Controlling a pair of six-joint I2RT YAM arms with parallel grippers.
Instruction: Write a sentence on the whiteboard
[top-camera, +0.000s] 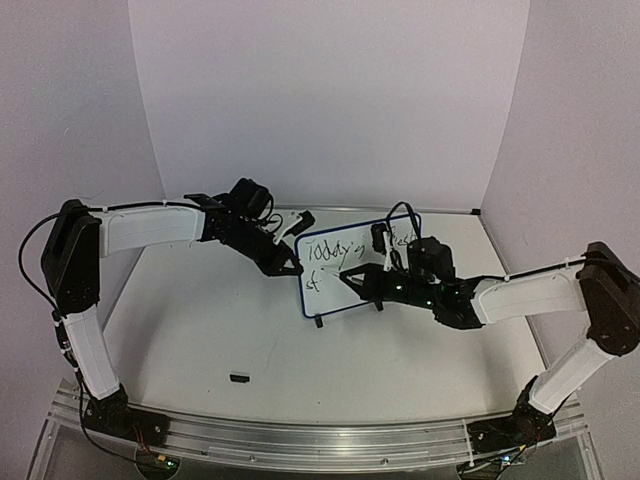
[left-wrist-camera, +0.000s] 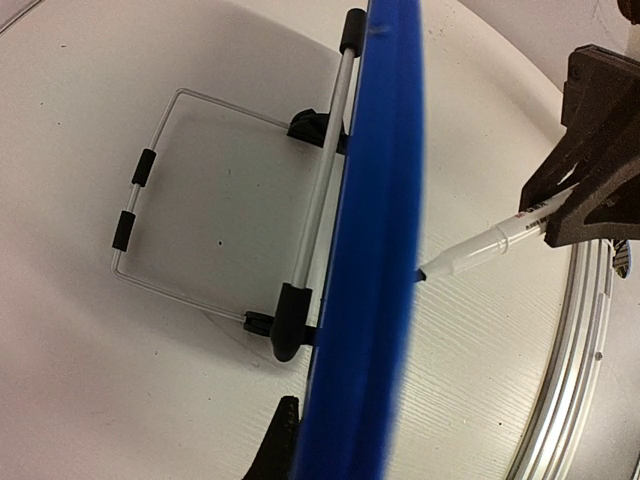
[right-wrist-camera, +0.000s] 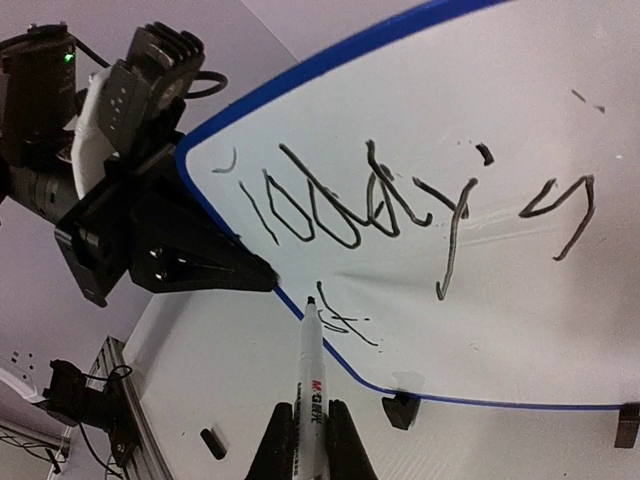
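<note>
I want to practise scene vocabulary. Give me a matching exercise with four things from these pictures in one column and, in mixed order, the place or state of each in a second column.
Things:
1. whiteboard
2. marker
3. left end effector
4. small black piece

Places or states:
A. lying alone on the table
B. shut on the whiteboard's side edge
C. held in the right end effector
D. standing upright, blue rim

Pairs: 1-D, 2-C, 3-B, 4-A

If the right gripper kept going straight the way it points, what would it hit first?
The whiteboard: the marker in its fingers aims at the lower left corner, tip seemingly at the surface.
</note>
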